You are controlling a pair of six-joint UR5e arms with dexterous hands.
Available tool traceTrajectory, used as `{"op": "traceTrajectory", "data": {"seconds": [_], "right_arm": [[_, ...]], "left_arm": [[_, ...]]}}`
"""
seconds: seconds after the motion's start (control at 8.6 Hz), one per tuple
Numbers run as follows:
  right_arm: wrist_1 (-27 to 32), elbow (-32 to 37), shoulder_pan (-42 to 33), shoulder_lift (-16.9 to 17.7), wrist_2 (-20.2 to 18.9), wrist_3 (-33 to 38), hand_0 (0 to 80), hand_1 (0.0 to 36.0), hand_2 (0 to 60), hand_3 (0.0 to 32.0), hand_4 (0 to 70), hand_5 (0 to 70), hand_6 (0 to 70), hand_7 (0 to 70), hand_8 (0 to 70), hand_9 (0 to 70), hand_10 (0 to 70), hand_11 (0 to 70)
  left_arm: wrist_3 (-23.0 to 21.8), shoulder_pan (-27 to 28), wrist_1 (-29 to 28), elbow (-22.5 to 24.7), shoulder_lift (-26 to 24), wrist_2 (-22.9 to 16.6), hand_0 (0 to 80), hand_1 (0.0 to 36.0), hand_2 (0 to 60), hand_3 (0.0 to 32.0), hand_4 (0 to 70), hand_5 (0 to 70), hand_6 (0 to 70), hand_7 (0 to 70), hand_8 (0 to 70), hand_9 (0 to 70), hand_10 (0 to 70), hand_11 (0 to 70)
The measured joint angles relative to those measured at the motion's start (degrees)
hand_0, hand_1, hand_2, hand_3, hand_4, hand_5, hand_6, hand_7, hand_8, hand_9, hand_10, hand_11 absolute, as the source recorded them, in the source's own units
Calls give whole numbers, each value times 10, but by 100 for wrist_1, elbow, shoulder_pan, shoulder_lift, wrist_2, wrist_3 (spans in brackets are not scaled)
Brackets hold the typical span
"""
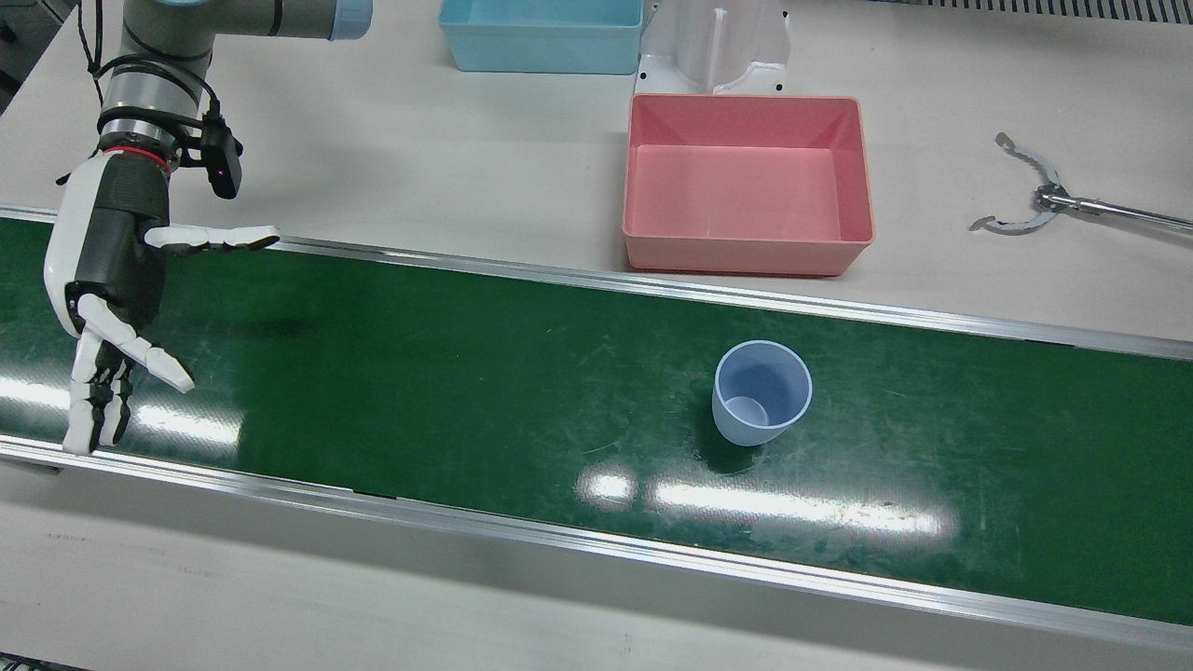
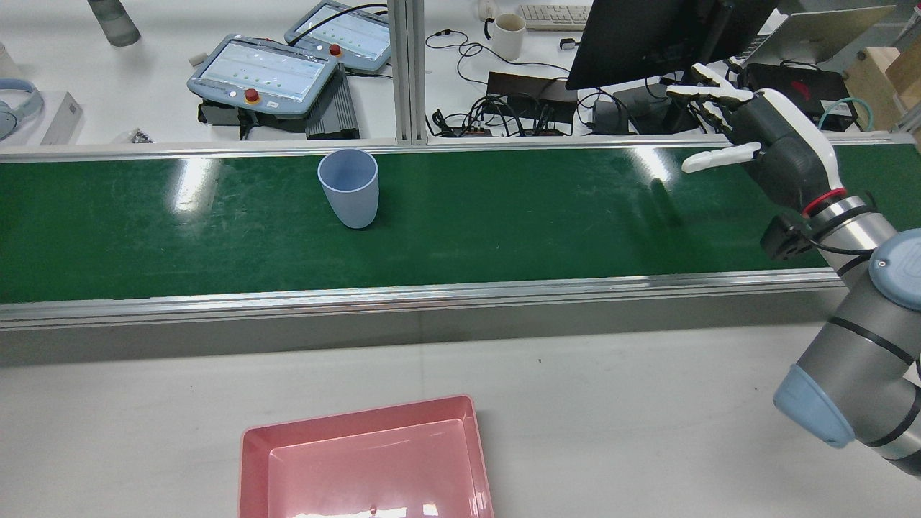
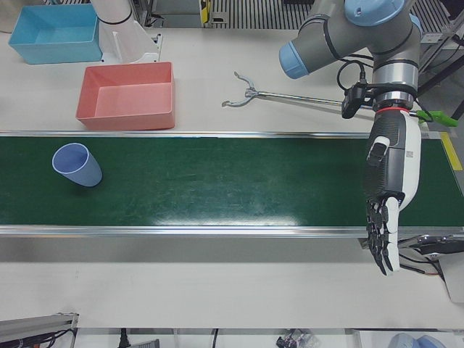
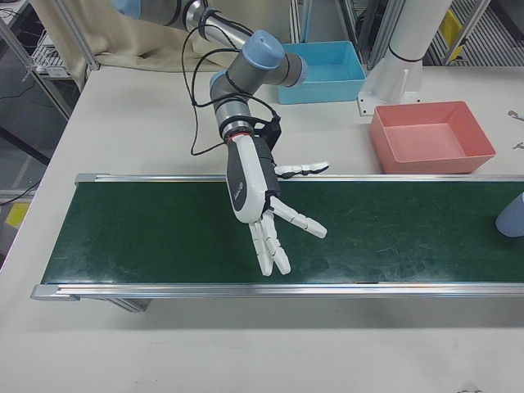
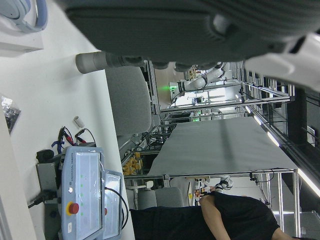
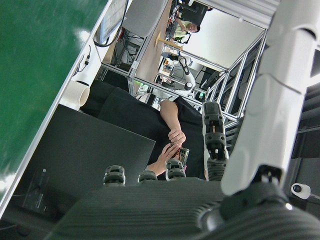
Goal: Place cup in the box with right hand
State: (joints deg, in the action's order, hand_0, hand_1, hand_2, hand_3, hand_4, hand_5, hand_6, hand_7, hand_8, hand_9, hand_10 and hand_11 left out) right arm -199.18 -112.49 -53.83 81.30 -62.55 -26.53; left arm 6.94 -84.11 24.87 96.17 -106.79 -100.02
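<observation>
Your right hand (image 1: pixel 112 280) hangs over one end of the green belt (image 1: pixel 466 373), fingers (image 1: pixel 140 352) spread and pointing toward the operators' edge, thumb (image 1: pixel 214 239) stuck out sideways. It holds nothing. Palm faces along the belt, toward the cup.

Cup (image 1: pixel 760 391): pale blue, upright on the belt, mouth up, well apart from your right hand, far down the belt on the thumb side. In the right-front view only a sliver of it shows at the frame edge (image 4: pixel 512 217).

Box (image 1: pixel 746 182): pink, open-topped, on the white counter (image 1: pixel 419 158) just beyond the belt's rail, robot side. It sits behind the cup, and well apart from your right hand, again off to the thumb side. The interior shows bare in the front view.

A blue bin (image 1: pixel 542 33) stands on the counter further back, between your hand's side and the box, next to a white pedestal (image 1: pixel 718 47). A metal grabber tool (image 1: pixel 1035 200) lies on the counter past the box.

Your left hand (image 3: pixel 391 188) hovers over the other end of the belt, fingers straight and close side by side, pointing to the operators' edge. It holds nothing and is far from the cup.

Right hand view: the hand's own fingers, the belt edge and the room beyond.
</observation>
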Motion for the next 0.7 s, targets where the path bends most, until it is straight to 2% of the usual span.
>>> {"op": "traceTrajectory", "data": {"seconds": [0.46, 0.58, 0.7], "right_arm": [[-15, 70, -39, 85, 84, 270, 553, 146, 0, 196, 146, 59, 11, 113, 0, 8, 28, 60], [-13, 74, -27, 79, 87, 327, 560, 106, 0, 212, 177, 53, 11, 129, 0, 11, 25, 55], [-10, 76, -19, 71, 87, 365, 581, 85, 0, 220, 190, 53, 12, 143, 3, 17, 26, 56]], "left_arm": [[0, 0, 0, 0, 0, 0, 0, 0, 0, 0, 0, 0, 0, 0, 0, 0, 0, 0], [0, 0, 0, 3, 0, 0, 0, 0, 0, 0, 0, 0, 0, 0, 0, 0, 0, 0], [0, 0, 0, 4, 0, 0, 0, 0, 0, 0, 0, 0, 0, 0, 0, 0, 0, 0]]}}
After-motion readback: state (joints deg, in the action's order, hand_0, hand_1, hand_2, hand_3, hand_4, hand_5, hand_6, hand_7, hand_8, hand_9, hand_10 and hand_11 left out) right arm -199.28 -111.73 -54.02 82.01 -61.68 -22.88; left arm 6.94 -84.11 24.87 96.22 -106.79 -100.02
